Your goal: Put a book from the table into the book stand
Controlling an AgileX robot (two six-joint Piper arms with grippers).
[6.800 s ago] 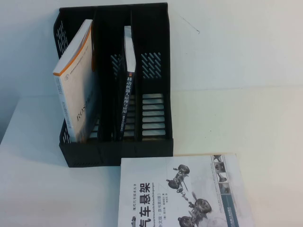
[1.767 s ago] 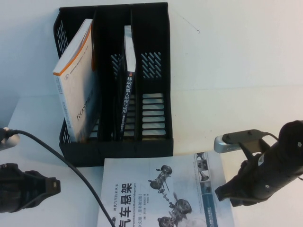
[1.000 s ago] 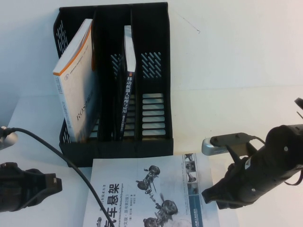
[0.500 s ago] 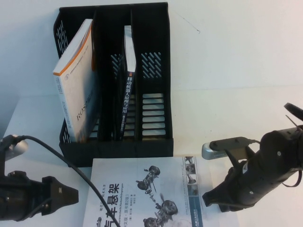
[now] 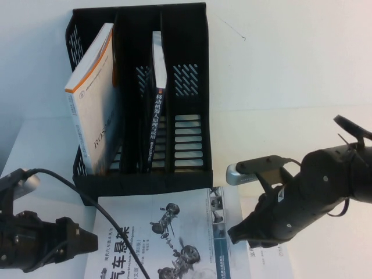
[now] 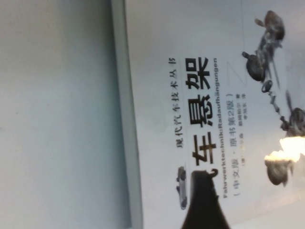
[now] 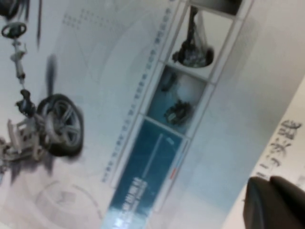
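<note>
Three books are showing in the high view, all on or above a plain white table that is filling the lower part of the frame under even light. One, the book with the black Chinese title, is lying flat at the lower centre, its far edge just beside the base of the book stand. Two others are standing in that single black rack: a thick white book with an orange edge leaning in the leftmost slot and a thin dark-spined book in the middle one. The left gripper is sitting at the lower left beside the flat book, and the right gripper is hovering over its right edge; whether either pair of jaws is parted or closed I cannot tell.
</note>
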